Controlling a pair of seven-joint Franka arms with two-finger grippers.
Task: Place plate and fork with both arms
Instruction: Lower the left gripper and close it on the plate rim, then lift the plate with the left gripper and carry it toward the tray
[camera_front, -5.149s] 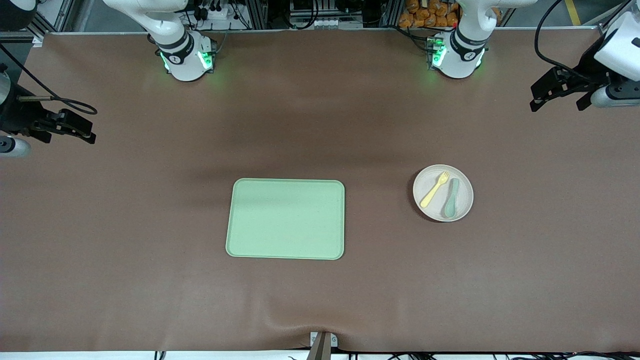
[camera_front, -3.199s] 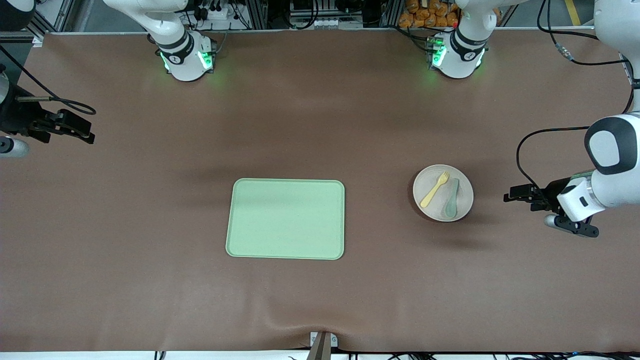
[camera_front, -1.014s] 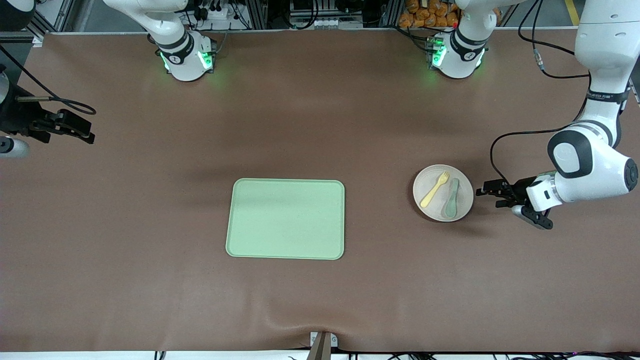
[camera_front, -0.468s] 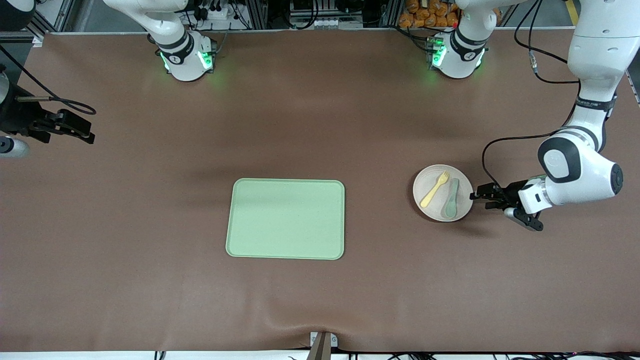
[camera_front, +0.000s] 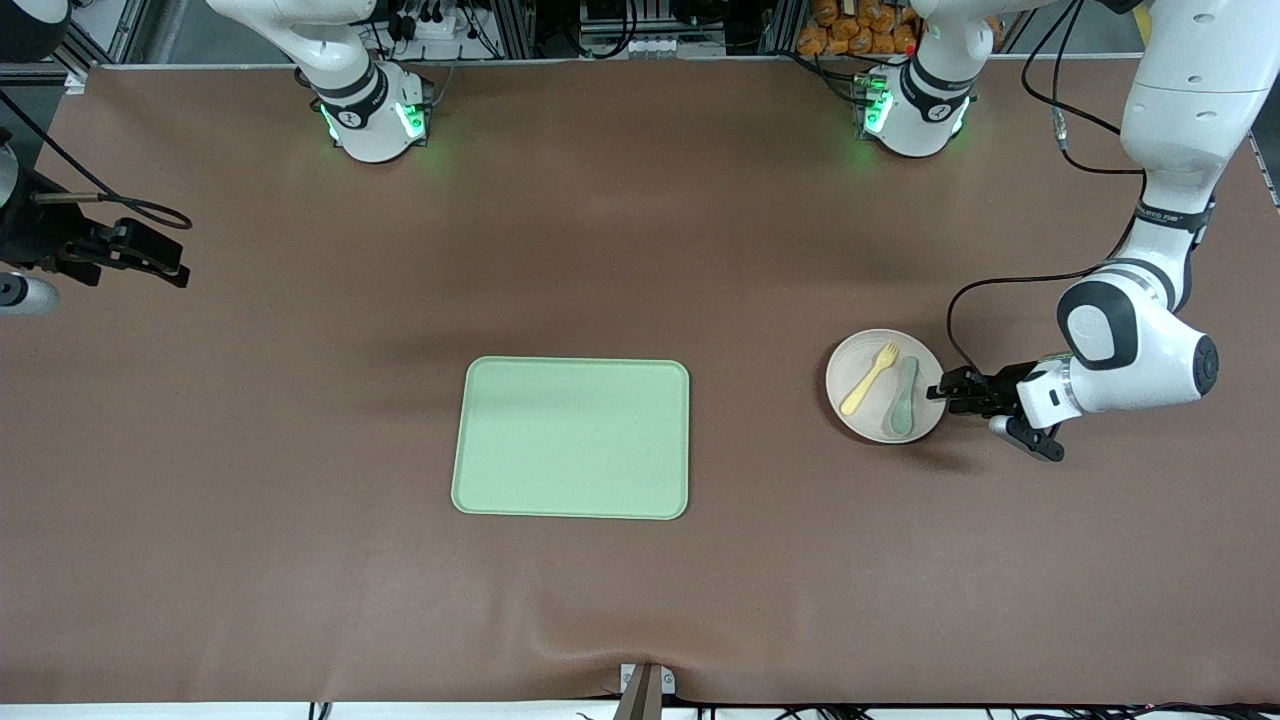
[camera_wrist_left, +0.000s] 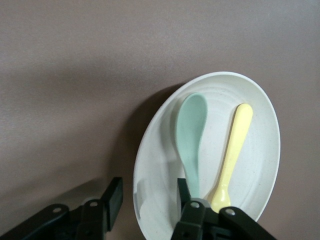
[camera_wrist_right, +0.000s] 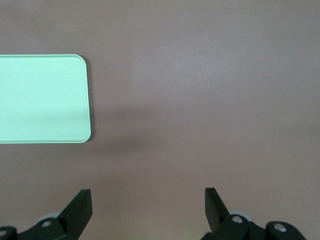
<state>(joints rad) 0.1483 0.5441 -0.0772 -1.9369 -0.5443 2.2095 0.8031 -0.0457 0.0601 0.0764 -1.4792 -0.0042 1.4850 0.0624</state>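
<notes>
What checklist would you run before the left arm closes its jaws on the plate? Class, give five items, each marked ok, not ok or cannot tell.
1. Left gripper at the plate rim: ok, its open jaws straddle the edge toward the left arm's end of the table in the left wrist view.
2. Fork and spoon lying inside the plate, clear of the jaws: ok for the fork; the spoon handle's end is hidden by one finger, cannot tell.
3. Tray free to receive the plate: ok, nothing on it.
4. Right gripper out of the way: ok, waiting open at the right arm's end.
5. Depth of the jaws' bite on the rim: cannot tell.
</notes>
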